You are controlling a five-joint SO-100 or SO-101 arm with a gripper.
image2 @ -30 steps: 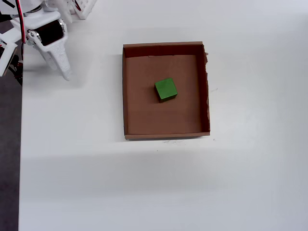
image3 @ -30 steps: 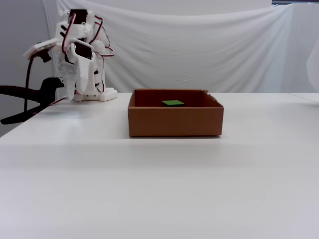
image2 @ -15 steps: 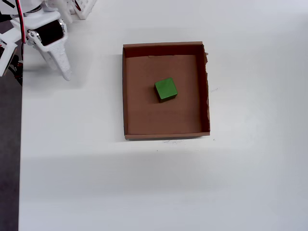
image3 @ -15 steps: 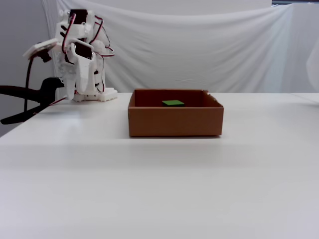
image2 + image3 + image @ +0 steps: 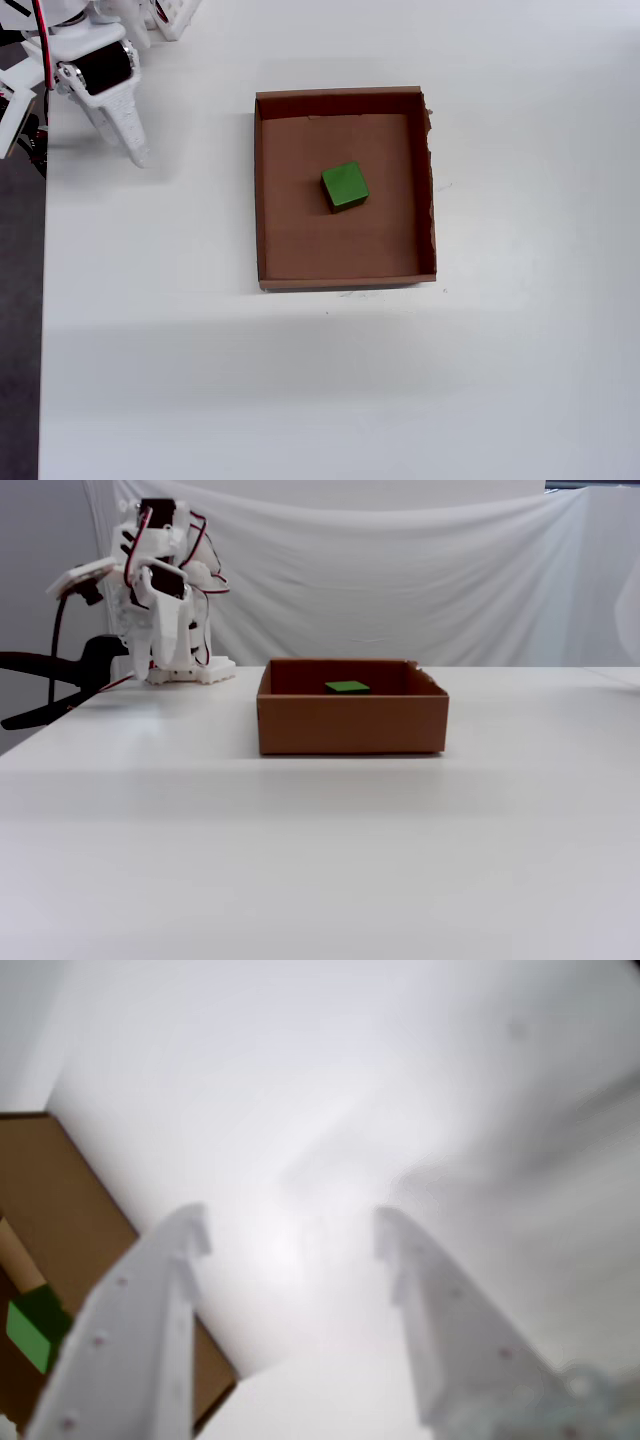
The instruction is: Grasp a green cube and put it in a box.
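The cube lies on the floor of the box, near its middle, touching no wall. The gripper is well apart from the box at the table's corner, its fingers spread wide and empty.

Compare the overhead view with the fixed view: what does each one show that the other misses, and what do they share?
Only the overhead view shows the flat brown floor of the shallow cardboard box and its ragged torn right edge. Only the fixed view shows the box's outer front wall, the draped white cloth backdrop, the black clamp at the table's left edge, and the arm folded upright. Both show the cube inside the box, the white table, and the white pincer away from the box, holding nothing.
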